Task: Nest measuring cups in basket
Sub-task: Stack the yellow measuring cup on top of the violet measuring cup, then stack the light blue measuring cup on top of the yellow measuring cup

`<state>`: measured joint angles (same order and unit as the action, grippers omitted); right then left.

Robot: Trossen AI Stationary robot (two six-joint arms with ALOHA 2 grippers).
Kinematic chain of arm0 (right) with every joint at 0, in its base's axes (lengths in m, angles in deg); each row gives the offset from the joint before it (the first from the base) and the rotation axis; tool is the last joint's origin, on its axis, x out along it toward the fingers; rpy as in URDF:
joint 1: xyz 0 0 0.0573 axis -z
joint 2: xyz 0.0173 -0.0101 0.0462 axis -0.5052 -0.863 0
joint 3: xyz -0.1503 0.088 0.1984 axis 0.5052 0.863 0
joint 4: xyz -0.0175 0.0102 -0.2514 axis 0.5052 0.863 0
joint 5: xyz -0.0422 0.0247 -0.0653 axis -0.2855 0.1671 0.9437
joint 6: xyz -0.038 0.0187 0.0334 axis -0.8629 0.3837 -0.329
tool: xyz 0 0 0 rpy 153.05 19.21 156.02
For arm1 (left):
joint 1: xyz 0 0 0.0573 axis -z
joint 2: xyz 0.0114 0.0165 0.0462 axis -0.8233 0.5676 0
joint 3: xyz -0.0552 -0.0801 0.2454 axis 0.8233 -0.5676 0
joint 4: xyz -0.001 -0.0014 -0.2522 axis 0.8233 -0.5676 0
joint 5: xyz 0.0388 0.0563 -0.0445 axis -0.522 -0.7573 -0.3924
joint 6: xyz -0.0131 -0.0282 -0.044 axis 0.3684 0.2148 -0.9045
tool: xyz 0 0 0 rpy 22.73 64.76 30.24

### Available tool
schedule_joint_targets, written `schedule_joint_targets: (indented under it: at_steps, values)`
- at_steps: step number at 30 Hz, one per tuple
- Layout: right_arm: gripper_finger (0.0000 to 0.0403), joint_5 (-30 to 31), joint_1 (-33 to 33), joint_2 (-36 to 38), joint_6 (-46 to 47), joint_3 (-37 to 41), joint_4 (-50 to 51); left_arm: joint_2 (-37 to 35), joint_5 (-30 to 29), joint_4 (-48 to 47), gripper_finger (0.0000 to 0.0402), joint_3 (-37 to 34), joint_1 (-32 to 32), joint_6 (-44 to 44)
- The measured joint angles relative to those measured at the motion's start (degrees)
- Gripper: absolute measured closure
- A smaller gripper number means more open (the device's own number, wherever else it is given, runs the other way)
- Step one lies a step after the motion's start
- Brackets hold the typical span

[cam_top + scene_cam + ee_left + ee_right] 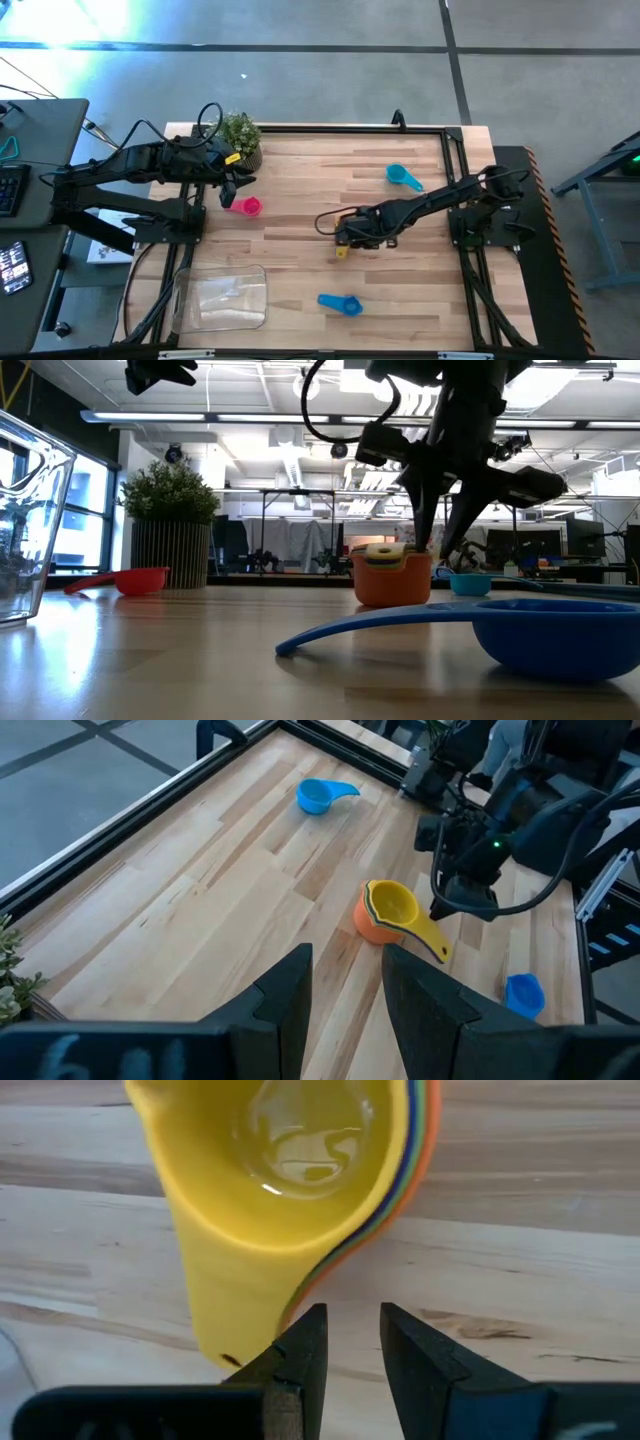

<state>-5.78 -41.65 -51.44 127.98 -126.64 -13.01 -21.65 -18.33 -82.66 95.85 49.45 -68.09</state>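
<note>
Right gripper [350, 1342]: mid-table, just above the nested stack; fingers slightly apart, nothing between them.
Nested stack [343, 245]: yellow plastic measuring cup [290, 1170] on top, dark and orange plastic cups under it; sits on the wood tabletop [300, 260], handles toward the gripper.
Left gripper [229, 190]: by the small green potted plant [240, 135], above the red plastic scoop [246, 206]; fingers a bit apart, empty.
Light blue scoop [403, 177]: far side, alone.
Blue scoop [340, 303]: near edge.
Clear rectangular plastic basket [222, 298]: near-left corner, no cups in it.
</note>
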Motion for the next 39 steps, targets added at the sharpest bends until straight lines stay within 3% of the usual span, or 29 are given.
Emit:
schedule_joint_targets:
  at_steps: [9, 15, 25, 31, 39]
  values:
    - [0.0316, 2.6, 0.8, 4.3, -5.1, 0.0, 8.3, 0.0, -0.4, 0.2, 0.0287, 0.0, 0.0, 1.9]
    - [0.0316, 4.6, 4.9, 9.3, -14.8, 0.0, 12.2, 0.0, -0.8, 0.9, 0.0287, 0.0, 0.0, 1.3]
    - [0.0316, 4.8, 20.8, 16.4, -45.3, 0.0, 15.5, 0.4, -9.6, 2.5, 0.0287, 0.0, -0.1, -6.8]
    - [0.0316, -2.2, 33.0, 17.1, -66.7, 0.0, 17.8, 0.4, -16.5, 2.9, 0.0287, 0.0, -0.1, -9.1]
    - [0.031, -7.7, 46.3, 16.4, -89.6, 0.0, 18.6, 0.4, -20.1, 3.7, 0.0287, 0.0, -0.1, -10.6]
